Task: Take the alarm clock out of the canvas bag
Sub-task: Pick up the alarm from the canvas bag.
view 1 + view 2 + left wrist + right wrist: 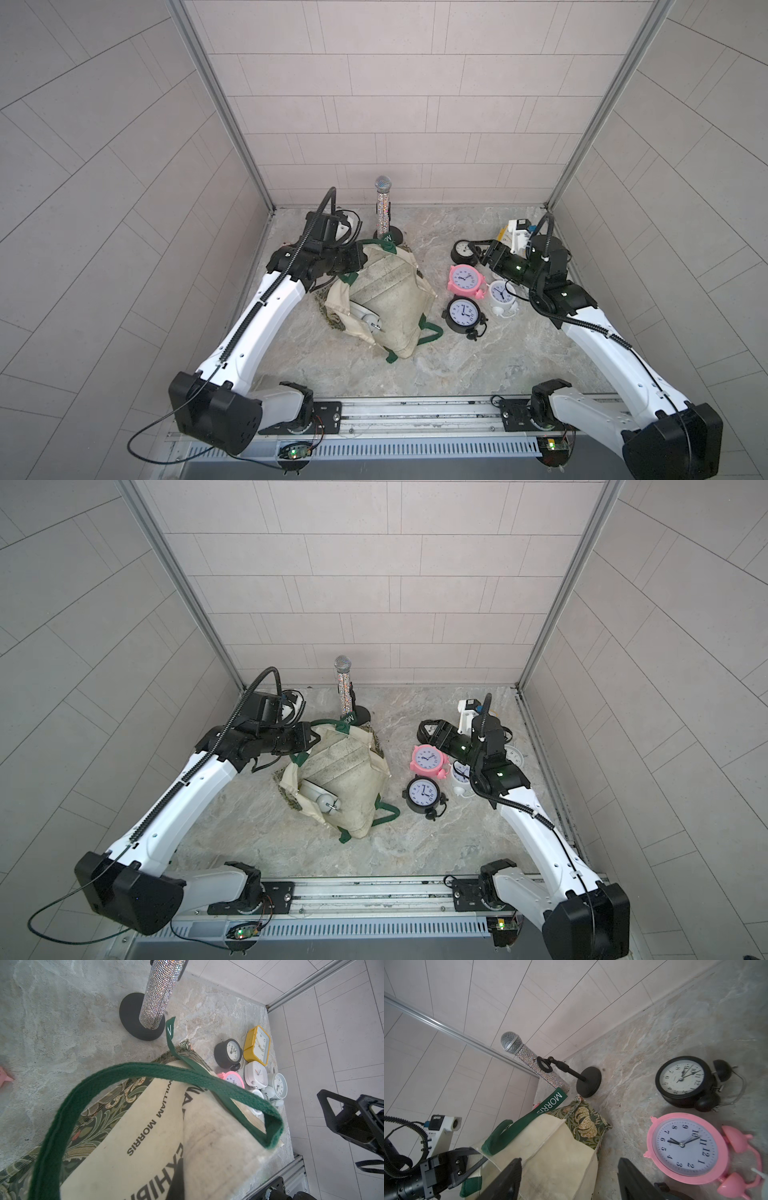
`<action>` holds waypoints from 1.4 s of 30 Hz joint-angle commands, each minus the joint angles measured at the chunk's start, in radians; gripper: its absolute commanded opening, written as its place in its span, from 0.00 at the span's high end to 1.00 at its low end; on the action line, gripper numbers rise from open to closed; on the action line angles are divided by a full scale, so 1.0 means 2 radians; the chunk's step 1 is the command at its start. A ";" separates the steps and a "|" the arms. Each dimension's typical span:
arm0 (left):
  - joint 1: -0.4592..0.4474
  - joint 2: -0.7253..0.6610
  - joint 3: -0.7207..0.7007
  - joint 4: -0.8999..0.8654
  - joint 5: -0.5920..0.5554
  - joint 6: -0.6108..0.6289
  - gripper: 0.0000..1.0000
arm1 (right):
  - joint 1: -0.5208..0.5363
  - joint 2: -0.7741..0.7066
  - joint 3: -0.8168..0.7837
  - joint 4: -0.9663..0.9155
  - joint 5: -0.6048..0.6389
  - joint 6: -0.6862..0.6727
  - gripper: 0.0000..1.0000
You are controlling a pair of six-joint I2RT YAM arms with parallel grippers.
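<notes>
My left arm reached from the base at lower left of the frame up toward centre, wrist bent level and pointing right. My left gripper was clamped shut on the upper-left edge of the canvas bag, right by a green handle. That edge was held up off the surface.

My right arm ran from the lower-right base up and left, with the wrist above the clock cluster. My right gripper had its fingers apart with nothing between them, and it pointed toward the bag.

The alarm clock was inside the bag's mouth, at the bag's lower-left side in both top views. It was white and only partly visible.

Right of the bag lay a pink clock, a black clock, a white clock and a second black clock further back. A yellow clock showed in the left wrist view.

A glittery microphone stood upright on a round black stand at the back, just beside the bag.

The tabletop was grey and marble-patterned. Pale tiled walls stood on three sides, and a metal rail ran along the front edge.
</notes>
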 commanded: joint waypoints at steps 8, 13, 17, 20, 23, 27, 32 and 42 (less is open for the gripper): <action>0.003 -0.008 0.008 0.018 0.039 0.012 1.00 | 0.204 -0.006 0.006 0.047 0.061 -0.173 0.38; 0.003 -0.018 -0.002 0.036 0.068 0.014 1.00 | 0.317 0.000 -0.027 0.100 0.105 -0.249 0.42; 0.003 -0.020 -0.007 0.054 0.102 0.014 1.00 | 0.391 0.034 -0.041 0.137 0.165 -0.287 0.45; 0.004 -0.019 -0.009 0.064 0.116 0.009 1.00 | 0.438 0.076 -0.029 0.138 0.220 -0.324 0.46; 0.003 -0.018 -0.010 0.064 0.114 0.008 1.00 | 0.458 0.116 -0.021 0.141 0.270 -0.346 0.47; 0.003 -0.018 -0.009 0.061 0.110 0.006 1.00 | 0.460 0.153 -0.026 0.159 0.301 -0.352 0.47; 0.004 -0.017 -0.008 0.059 0.106 0.005 1.00 | 0.464 0.193 -0.042 0.194 0.310 -0.370 0.46; 0.003 -0.012 -0.006 0.057 0.104 -0.005 1.00 | 0.477 0.257 -0.039 0.206 0.333 -0.398 0.41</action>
